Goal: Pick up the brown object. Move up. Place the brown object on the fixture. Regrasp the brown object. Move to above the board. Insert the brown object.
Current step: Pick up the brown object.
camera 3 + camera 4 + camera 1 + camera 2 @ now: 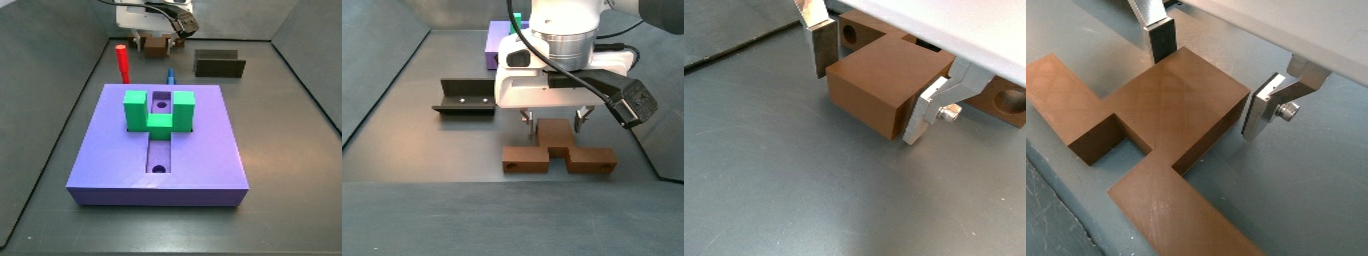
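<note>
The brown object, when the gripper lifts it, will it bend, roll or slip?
The brown object looks like a solid, flat-faced block, so probably rigid and unlikely to roll. The gripper straddles its projecting middle; side arms seem even, so tipping seems unlikely. Smooth faces might slip slightly.

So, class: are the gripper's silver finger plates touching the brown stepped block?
No. In both wrist views the gripper straddles the brown stepped block's projecting middle; the open fingers sit just off its sides, with a gap.
</note>
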Available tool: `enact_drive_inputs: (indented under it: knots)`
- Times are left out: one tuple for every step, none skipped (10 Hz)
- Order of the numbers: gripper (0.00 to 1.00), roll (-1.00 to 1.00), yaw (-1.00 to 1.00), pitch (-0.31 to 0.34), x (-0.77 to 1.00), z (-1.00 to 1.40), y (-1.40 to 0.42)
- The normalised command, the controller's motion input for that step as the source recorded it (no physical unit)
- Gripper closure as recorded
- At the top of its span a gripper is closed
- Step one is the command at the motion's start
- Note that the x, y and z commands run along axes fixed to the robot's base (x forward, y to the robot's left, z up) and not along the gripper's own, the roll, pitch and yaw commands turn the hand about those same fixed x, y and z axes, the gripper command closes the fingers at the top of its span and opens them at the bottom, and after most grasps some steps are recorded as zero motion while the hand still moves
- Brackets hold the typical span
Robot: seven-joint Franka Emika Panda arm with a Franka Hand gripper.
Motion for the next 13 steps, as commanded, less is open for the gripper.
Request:
enact_drive_inputs:
  knots:
    - [0.0,0.0,-0.01,0.0,0.01,-0.11,0.0]
    - [0.0,0.0,0.0,0.0,0.0,-0.11,0.0]
    - [0.0,-0.03,0.0,0.0,0.0,-0.09,0.0]
    - [0.0,-0.01,0.0,0.0,0.0,-0.11,0.0]
    - [0.0,0.0,0.0,0.0,0.0,0.0,0.0]
    - [1.0,0.0,0.0,0.0,0.0,0.0,0.0]
    - [1.0,0.0,0.0,0.0,0.0,0.0,0.0]
    - [1.0,0.0,0.0,0.0,0.0,0.0,0.0]
    - [1.0,0.0,0.0,0.0,0.0,0.0,0.0]
    - [1.0,0.0,0.0,0.0,0.0,0.0,0.0]
    - [1.0,0.0,0.0,0.0,0.0,0.0,0.0]
    - [1.0,0.0,0.0,0.0,0.0,0.0,0.0]
    - [1.0,0.0,0.0,0.0,0.0,0.0,0.0]
